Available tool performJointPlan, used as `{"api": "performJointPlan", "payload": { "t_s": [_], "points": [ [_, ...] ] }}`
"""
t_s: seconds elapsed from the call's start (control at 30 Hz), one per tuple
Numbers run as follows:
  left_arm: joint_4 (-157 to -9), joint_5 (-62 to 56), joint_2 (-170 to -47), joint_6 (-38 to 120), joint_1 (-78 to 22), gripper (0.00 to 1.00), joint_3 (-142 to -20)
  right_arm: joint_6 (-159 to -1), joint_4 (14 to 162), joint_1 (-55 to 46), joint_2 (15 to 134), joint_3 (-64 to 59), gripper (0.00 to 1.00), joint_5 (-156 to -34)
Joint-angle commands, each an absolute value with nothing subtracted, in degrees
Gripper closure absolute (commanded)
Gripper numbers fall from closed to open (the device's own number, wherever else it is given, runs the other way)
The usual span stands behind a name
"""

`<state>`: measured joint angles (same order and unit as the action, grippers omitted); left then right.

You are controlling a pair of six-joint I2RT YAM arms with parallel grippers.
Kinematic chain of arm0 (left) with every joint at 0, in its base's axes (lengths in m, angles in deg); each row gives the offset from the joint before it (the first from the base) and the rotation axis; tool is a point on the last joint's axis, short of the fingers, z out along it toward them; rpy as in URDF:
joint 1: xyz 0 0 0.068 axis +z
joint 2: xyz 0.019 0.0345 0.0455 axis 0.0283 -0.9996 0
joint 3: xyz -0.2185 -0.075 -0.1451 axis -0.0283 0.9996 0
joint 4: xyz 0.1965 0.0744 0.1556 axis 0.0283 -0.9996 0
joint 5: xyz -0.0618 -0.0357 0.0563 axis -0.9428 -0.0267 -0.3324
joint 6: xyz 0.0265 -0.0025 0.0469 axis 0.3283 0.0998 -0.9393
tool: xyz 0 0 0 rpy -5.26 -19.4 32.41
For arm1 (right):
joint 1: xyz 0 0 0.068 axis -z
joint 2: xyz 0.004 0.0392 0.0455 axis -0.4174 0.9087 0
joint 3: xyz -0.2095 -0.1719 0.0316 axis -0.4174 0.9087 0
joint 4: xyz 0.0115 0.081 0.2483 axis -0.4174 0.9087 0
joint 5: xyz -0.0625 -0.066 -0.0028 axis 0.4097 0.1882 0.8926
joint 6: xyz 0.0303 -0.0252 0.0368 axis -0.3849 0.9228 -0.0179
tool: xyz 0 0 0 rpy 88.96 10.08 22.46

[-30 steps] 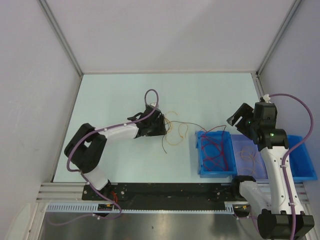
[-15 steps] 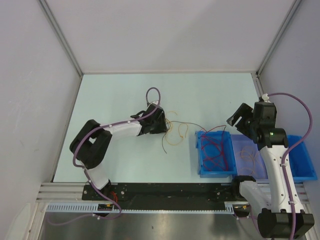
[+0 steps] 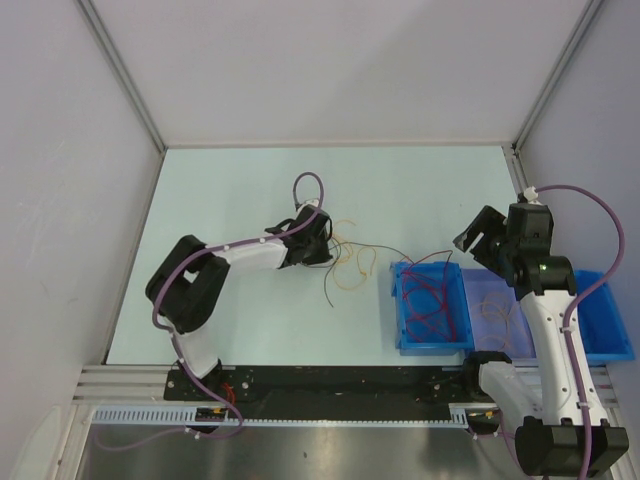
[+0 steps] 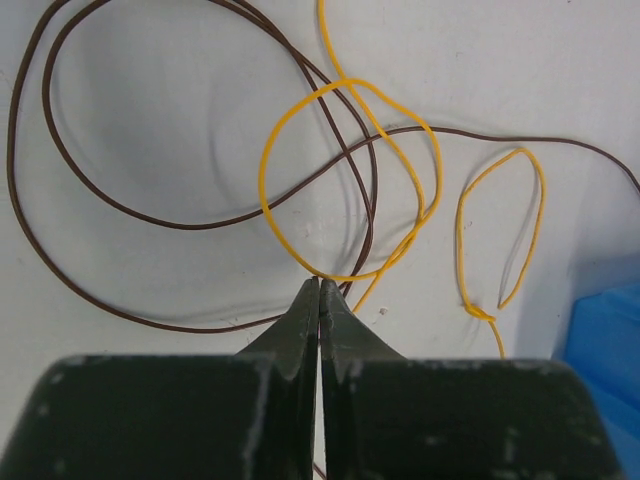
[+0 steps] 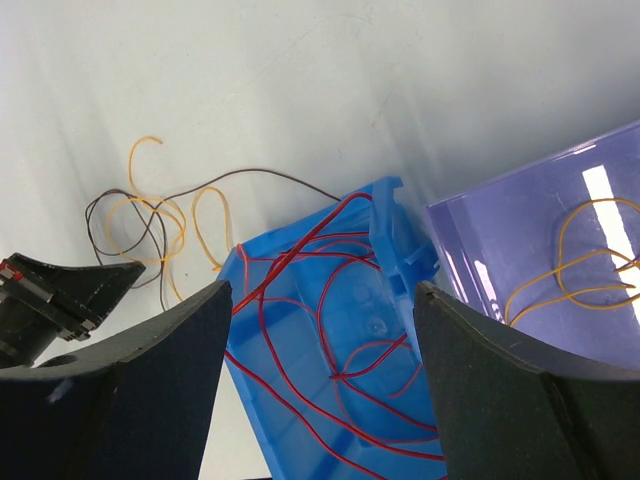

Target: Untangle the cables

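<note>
The cables (image 3: pixel 350 262) lie loose mid-table: a yellow cable (image 4: pixel 270 160) looped over a long brown cable (image 4: pixel 30 90). My left gripper (image 3: pixel 329 250) is down on them. In the left wrist view it (image 4: pixel 320 285) is shut, fingertips together right where the yellow loop and the brown cable cross; it seems to pinch them there. My right gripper (image 3: pixel 472 236) hangs open above the blue bin's (image 3: pixel 400 312) far corner, nothing between its fingers (image 5: pixel 322 290). Red cables (image 5: pixel 330 300) lie in that bin (image 5: pixel 395 225).
A translucent purple bin (image 3: pixel 478 300) with an orange cable (image 5: pixel 580 270) stands right of the blue bin, and another blue bin (image 3: pixel 612 325) beyond it. Grey walls enclose the table on three sides.
My left arm reached a little further right into the cable pile and its gripper went from open to shut there. The right arm has not moved.
</note>
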<state>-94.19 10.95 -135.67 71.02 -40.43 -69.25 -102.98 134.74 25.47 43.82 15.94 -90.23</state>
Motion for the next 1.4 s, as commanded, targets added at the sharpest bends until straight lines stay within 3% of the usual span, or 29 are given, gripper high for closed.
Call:
{"api": "performJointPlan", "payload": {
  "t_s": [0.0,0.27,0.3,0.33,0.4,0.5,1.37],
  "points": [
    [-93.52,12.22,-130.39,69.96,-40.38,1.00,-70.90,-102.05,133.31,25.29,42.26,14.02,0.22,-90.98],
    [-97.30,15.12,-121.69,68.37,-41.35,0.99,-71.51,-102.93,133.66,25.11,40.59,14.02,0.22,-92.29],
    [-98.00,16.08,-121.16,69.24,-41.35,0.91,-71.60,-103.10,133.57,25.20,40.59,14.02,0.22,-92.47],
    [-98.79,16.44,-121.07,69.86,-41.35,0.63,-71.43,-103.10,133.66,25.20,40.50,14.02,0.22,-92.38],
    [-98.28,16.27,-121.24,71.44,-41.35,0.34,-69.85,-103.10,133.75,25.11,40.50,14.02,0.22,-92.38],
    [-96.87,16.18,-122.81,74.08,-41.35,0.26,-68.09,-102.93,133.92,25.11,40.06,14.02,0.22,-92.38],
    [-90.35,13.89,-136.09,79.62,-41.43,0.48,-70.46,-100.55,135.16,25.11,40.32,14.02,0.22,-91.50]
  ]
}}
